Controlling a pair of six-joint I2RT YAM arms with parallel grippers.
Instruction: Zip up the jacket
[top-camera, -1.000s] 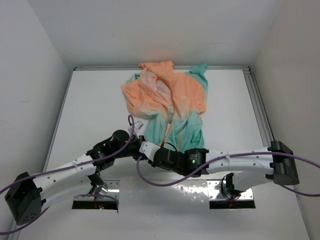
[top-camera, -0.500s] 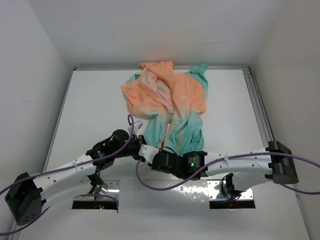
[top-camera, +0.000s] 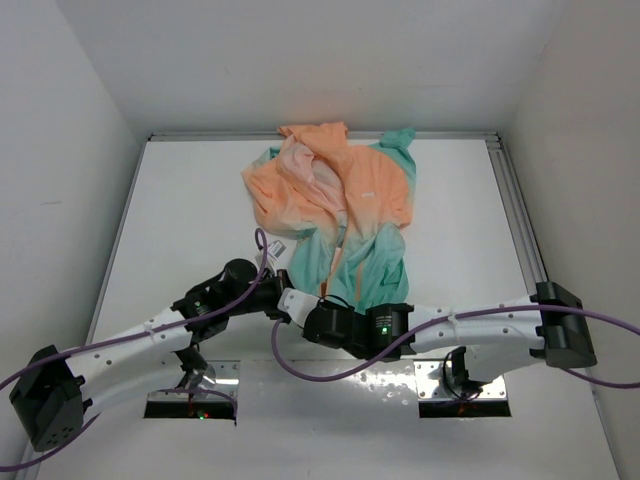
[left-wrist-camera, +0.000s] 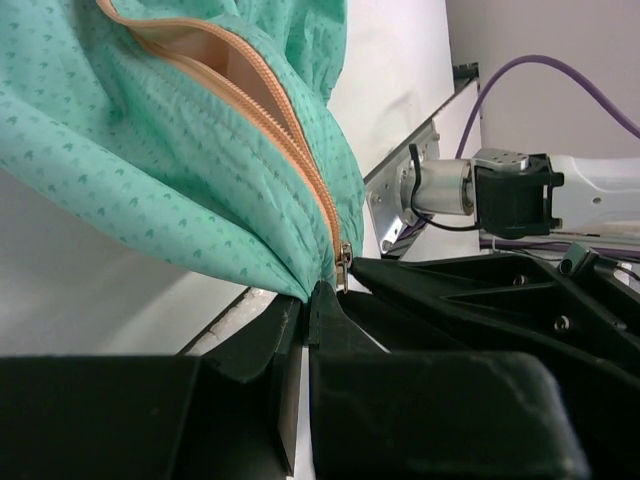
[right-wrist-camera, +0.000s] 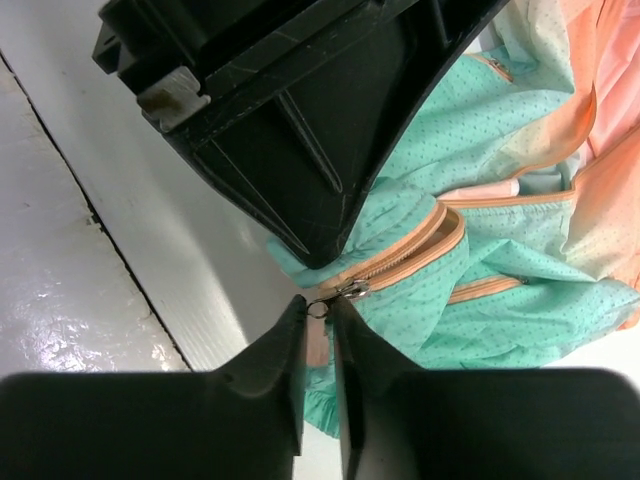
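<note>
Pinching the bottom hem of the jacket (top-camera: 345, 205), our left gripper (left-wrist-camera: 308, 298) is clamped tight on cloth just beneath the zipper (left-wrist-camera: 262, 118). Our right gripper (right-wrist-camera: 318, 312) stands narrow, its tips nipping the zipper pull (right-wrist-camera: 342, 291). The rest of the jacket lies beyond both hands. We judge the task barely begun: the pull sits lowest, the teeth gape above, and the whole run remains.
</note>
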